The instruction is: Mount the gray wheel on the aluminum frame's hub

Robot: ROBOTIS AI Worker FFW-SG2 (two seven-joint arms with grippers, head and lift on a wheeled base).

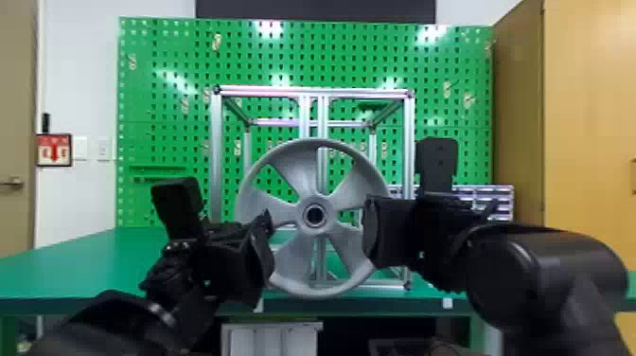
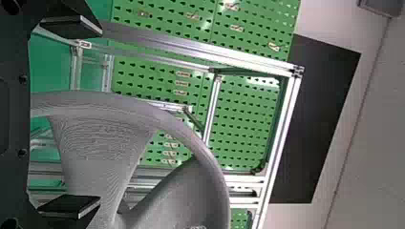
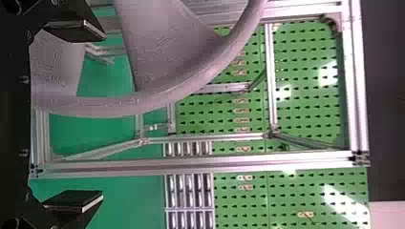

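The gray wheel [image 1: 289,175] stands upright before the aluminum frame [image 1: 216,156], its round centre facing the head camera. The frame is partly hidden behind it; whether they touch I cannot tell. My left gripper [image 1: 261,258] is at the wheel's left side, my right gripper [image 1: 378,232] at its right. In the left wrist view, the wheel [image 2: 95,143] has its rim passing between the widely spread fingers of my left gripper [image 2: 98,115]. Likewise, the right wrist view has the wheel's rim [image 3: 114,106] between the parted fingers of my right gripper [image 3: 101,115].
The frame stands on a green table [image 1: 71,265], with a green pegboard [image 1: 165,71] behind it. Small drawers [image 1: 487,194] sit at the back right. A wooden cabinet [image 1: 582,118] rises on the right, and a white unit [image 1: 269,341] is under the table.
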